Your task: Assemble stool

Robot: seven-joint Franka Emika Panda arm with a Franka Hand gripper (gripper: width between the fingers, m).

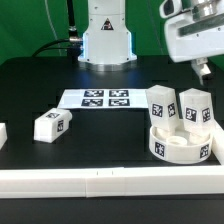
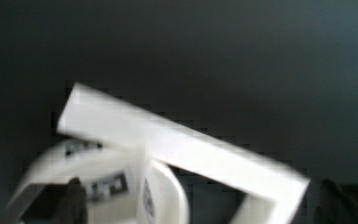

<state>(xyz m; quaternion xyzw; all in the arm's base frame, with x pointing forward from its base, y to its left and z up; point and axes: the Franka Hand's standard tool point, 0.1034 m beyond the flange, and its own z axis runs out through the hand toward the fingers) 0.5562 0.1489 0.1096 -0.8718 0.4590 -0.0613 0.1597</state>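
Note:
The round white seat disc (image 1: pixel 180 146) sits at the exterior view's right, near the front rail. Two tagged leg blocks (image 1: pixel 162 106) (image 1: pixel 195 108) stand upright in it. A third leg block (image 1: pixel 52 124) lies loose on the black table at the left. My gripper (image 1: pixel 202 70) hangs open to the right of the right-hand standing block and holds nothing. The blurred wrist view shows a white leg block (image 2: pixel 185 150) slanting between my dark fingers (image 2: pixel 51 203), with the seat disc (image 2: pixel 91 180) beneath. My gripper (image 2: pixel 197 208) touches neither.
The marker board (image 1: pixel 105 98) lies flat mid-table in front of the robot base (image 1: pixel 106 40). A long white rail (image 1: pixel 100 181) runs along the front edge. A small white piece (image 1: pixel 3 132) shows at the left border.

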